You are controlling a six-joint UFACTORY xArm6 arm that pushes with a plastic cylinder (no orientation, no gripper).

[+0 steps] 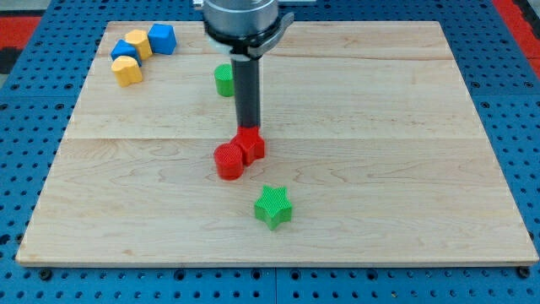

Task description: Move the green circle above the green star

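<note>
- Tip report: my tip (248, 127) sits at the back edge of the red block (252, 144), touching or just shy of it; there is no claw on this rod, so nothing to call apart or together.
- Green circle (224, 80) stands just to the view's left of the rod, partly hidden by it, up toward the view's top.
- Green star (273, 207) lies near the view's bottom, well apart from the circle.
- Red cylinder (228, 160) presses against the red block, between circle and star.
- Far corner, top left of the wooden board (405, 152): a blue block (161, 39), a blue triangular block (130, 48), a yellow piece (138, 40) and a yellow heart-like block (127, 71), clustered.
</note>
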